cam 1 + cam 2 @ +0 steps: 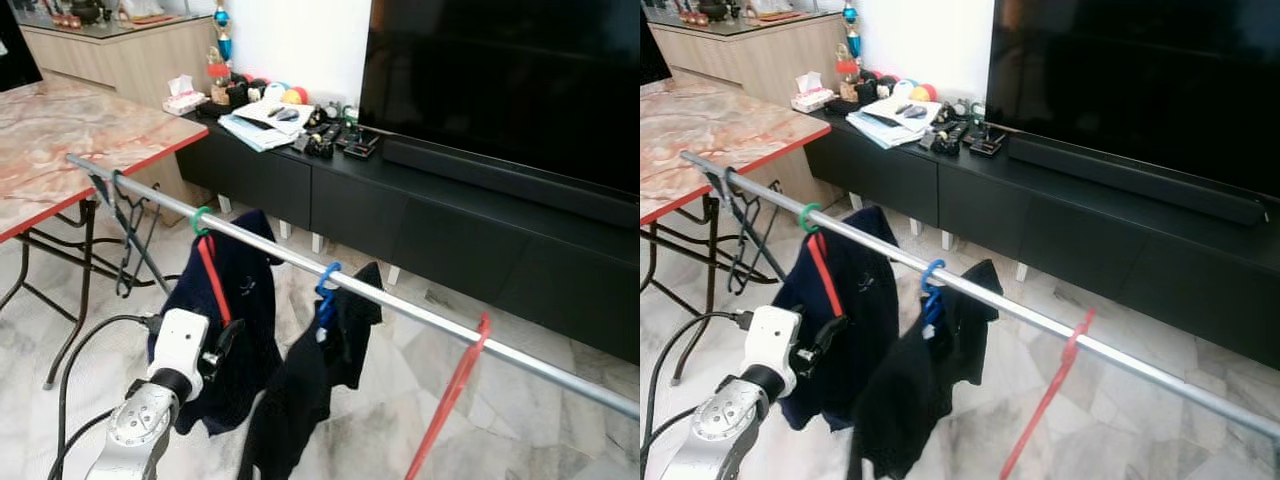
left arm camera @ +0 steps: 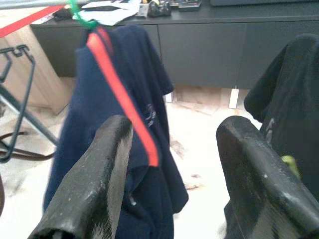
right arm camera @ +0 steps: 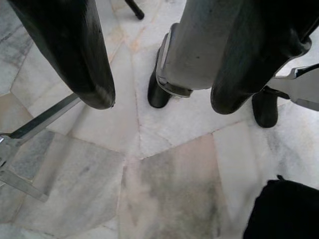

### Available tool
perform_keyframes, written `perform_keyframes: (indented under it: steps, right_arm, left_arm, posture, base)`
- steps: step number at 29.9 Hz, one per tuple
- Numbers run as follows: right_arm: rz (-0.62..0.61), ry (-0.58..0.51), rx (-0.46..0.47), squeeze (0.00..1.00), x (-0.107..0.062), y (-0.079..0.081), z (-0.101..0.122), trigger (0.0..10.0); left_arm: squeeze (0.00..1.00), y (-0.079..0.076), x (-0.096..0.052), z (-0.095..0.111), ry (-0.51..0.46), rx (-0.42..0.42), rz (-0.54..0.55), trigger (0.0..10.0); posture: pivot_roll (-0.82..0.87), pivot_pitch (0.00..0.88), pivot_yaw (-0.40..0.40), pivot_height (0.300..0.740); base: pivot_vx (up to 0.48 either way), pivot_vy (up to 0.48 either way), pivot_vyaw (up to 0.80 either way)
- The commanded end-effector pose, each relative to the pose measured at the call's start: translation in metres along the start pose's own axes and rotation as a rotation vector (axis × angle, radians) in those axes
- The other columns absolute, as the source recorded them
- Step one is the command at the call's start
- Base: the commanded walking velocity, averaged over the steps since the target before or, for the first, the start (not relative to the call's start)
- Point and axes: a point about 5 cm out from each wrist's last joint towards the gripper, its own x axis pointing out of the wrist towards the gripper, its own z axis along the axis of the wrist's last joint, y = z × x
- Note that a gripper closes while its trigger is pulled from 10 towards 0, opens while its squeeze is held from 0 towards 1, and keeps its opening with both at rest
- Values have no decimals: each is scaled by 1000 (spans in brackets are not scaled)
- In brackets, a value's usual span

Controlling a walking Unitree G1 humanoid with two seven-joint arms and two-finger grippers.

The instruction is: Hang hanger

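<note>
We see a silver rail point(image 1: 400, 300) running from far left to near right, already carrying a navy shirt point(image 1: 235, 330) on a red hanger point(image 1: 212, 280) with a green hook, a black garment point(image 1: 310, 380) on a blue hanger point(image 1: 325, 290), and a bare red hanger point(image 1: 455, 385) further right. Our left end effector point(image 2: 169, 184) hovers near the navy shirt, its fingers spread wide and empty, with the red hanger's arm just beyond the gap. Our right end effector point(image 3: 159, 74) hangs idle over the marble floor point(image 3: 164, 184), fingers apart, gripping nothing. We judge the hanging largely done, or a release just made; the next move likely calls for drawing the left arm clear without snagging the cloth.
</note>
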Motion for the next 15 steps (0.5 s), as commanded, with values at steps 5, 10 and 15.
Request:
perform_keyframes:
  steps: [5,10,15]
  right_arm:
    - [-2,18,-1,0,-1,0,-4,10000]
    - [-3,20,-5,0,-1,-1,-4,10000]
    - [-11,22,-4,0,-1,-2,-4,10000]
  left_arm:
    - [0,-2,1,5,-11,12,-14,10000]
    - [0,-1,0,5,-11,11,-10,10000]
    - [0,-2,1,5,-12,10,-10,10000]
  posture:
    - [42,14,3,740]
    - [43,17,0,740]
    - [43,18,-2,740]
  base:
    - [0,337,0]
    - [0,343,0]
    - [0,344,0]
